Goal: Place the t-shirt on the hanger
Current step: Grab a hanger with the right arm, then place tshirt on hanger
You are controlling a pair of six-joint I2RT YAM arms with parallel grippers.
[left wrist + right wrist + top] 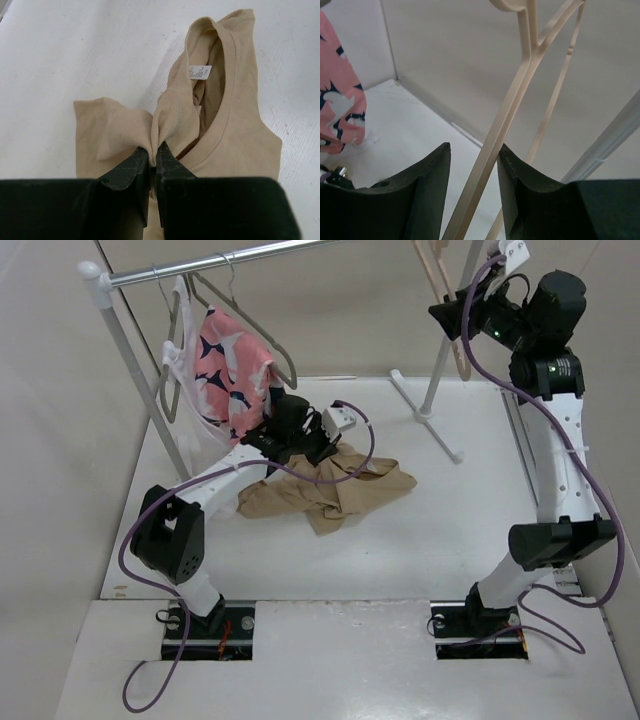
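Tan cloth is lying crumpled mid-table in the top view: one t-shirt (335,490) on the table (450,530), the left pincer (300,452) holding it up near the collar. Up at the back right, the right pincer (445,315) is holding the one cream hanger (440,285). On the rail (220,262) one pink garment (230,365) is hanging among grey wire hangers (195,300); at least two, though the exact count is hard to tell.

Left wrist now: the pincer (154,150) is pinching shut on a ridge of the t-shirt (240,130) just below the collar, with the one white label (200,72) showing.

Right wrist: the pincer (474,150) is standing part open around the hanger (512,100), one arm running between the jaws with a gap on the left. To my eye, it should keep holding firmly while the collar is brought over.
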